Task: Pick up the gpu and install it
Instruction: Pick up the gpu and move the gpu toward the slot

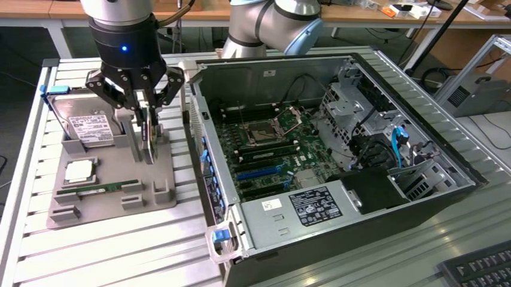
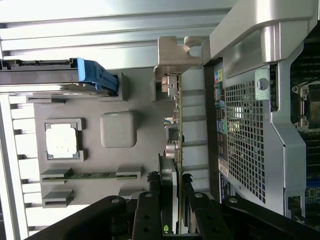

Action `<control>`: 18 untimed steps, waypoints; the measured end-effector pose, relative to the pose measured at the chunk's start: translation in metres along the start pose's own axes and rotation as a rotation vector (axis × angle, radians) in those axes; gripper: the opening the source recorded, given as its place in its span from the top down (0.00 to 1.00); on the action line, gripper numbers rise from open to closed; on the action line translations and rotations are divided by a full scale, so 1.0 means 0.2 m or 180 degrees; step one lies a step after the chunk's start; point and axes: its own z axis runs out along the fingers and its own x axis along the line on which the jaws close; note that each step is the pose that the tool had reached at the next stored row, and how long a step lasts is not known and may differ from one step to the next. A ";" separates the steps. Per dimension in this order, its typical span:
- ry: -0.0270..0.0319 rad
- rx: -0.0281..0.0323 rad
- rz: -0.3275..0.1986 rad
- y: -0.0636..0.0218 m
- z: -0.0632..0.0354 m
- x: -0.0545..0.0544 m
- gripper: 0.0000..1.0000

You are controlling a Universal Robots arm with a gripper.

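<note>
Robot arm grips graphics card: the gripper (image 1: 146, 128) pinches the gpu (image 1: 148, 143) between its 2 fingers (image 2: 153, 197), the card standing on edge over the grey parts tray (image 1: 152, 182). In the wrist view the thin board runs straight out from between the fingertips, with its silver bracket (image 2: 172, 54) at the end farthest from them. On 1 side of the fingers, just beside the card, lies the open computer case (image 1: 335, 149). On the other side a hard drive (image 1: 88, 128) with a blue handle, a processor (image 1: 80, 171) and a RAM stick (image 1: 100, 189) sit in the tray. Whether the card's lower edge touches the tray cannot be told.
</note>
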 end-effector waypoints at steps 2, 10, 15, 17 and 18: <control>0.0001 -0.0003 0.0000 0.000 -0.001 0.00 0.73; 0.0002 -0.0017 0.0000 -0.002 -0.003 0.00 0.73; 0.0002 -0.0030 0.0001 -0.003 -0.006 0.00 0.73; 0.0003 -0.0037 0.0001 -0.003 -0.008 0.00 0.73; 0.0003 -0.0038 0.0001 -0.003 -0.008 0.00 0.73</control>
